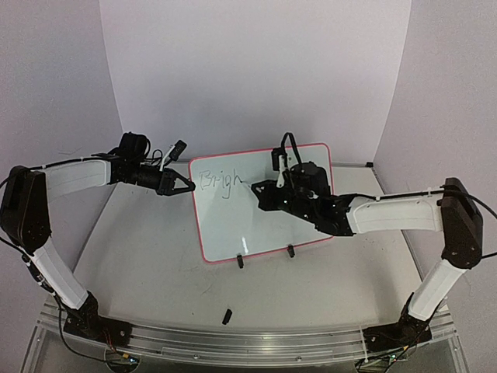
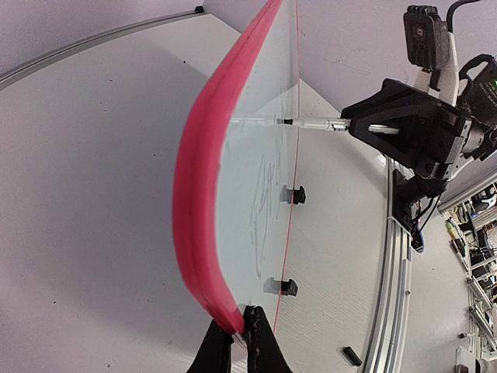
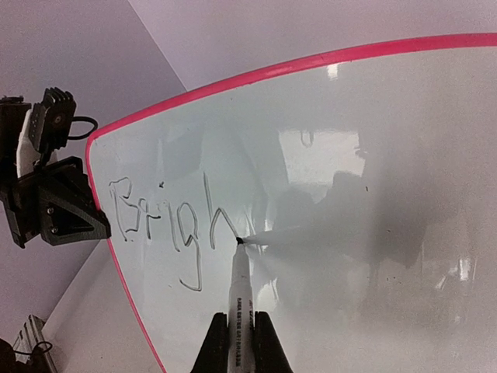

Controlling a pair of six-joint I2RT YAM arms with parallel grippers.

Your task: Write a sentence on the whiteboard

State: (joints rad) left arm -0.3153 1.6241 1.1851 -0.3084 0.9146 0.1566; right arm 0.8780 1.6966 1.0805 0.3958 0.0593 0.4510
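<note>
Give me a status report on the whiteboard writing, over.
Left gripper shut on whiteboard frame. Right gripper shut on marker, tip on board. Sentence reads "Brigh". Nothing blocking the board.

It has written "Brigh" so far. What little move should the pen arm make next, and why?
Probably shift the marker in the right gripper slightly past the h to start the next letter: its tip rests at the h's end, the sentence reads only "Brigh", and the left gripper pinches the whiteboard's edge.

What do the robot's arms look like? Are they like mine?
Not quite! The left arm and right arm have smooth white tube sections joined by chunky black joints. Thin black cables loop near the wrists, and the black fingers look like pointy triangles.
</note>
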